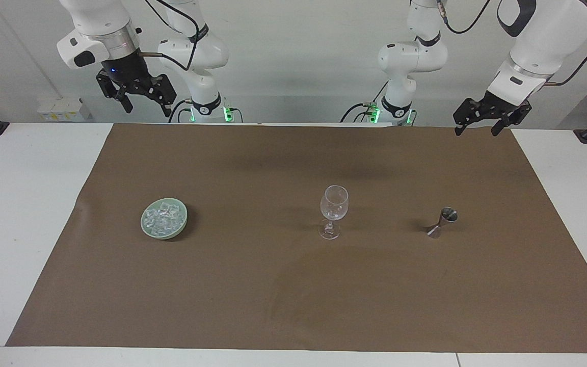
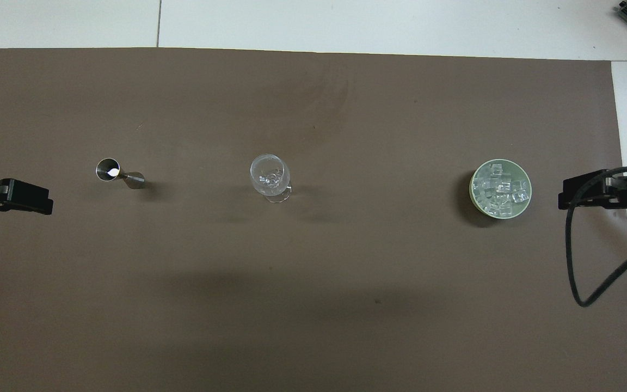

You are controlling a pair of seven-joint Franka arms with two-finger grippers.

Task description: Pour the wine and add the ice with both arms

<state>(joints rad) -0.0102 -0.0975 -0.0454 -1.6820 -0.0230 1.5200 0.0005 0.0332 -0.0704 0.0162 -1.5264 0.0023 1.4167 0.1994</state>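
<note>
Clear glassy ice cubes (image 1: 163, 216) heaped in pale green bowl (image 2: 526, 201), right arm's end of brown mat (image 1: 293, 295). Clear stemmed wine glass (image 1: 333, 210) mid-mat; steel jigger (image 1: 442, 223) toward left arm's end, well apart. Left gripper (image 1: 478, 126) and right gripper (image 1: 144, 106) raised, fingers spread, holding nothing.

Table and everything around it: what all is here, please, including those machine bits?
wine glass: one, clear, upright, mid-mat
jigger: one, silver, upright, toward the left arm's end, apart from the glass
bowl: one, pale green, toward the right arm's end
ice: a heap of clear cubes, in the bowl
mat: one, brown, covering the white table
left claw: one, black, open, raised over the mat's edge, waiting
right claw: one, black, open, raised near its base, waiting
</note>
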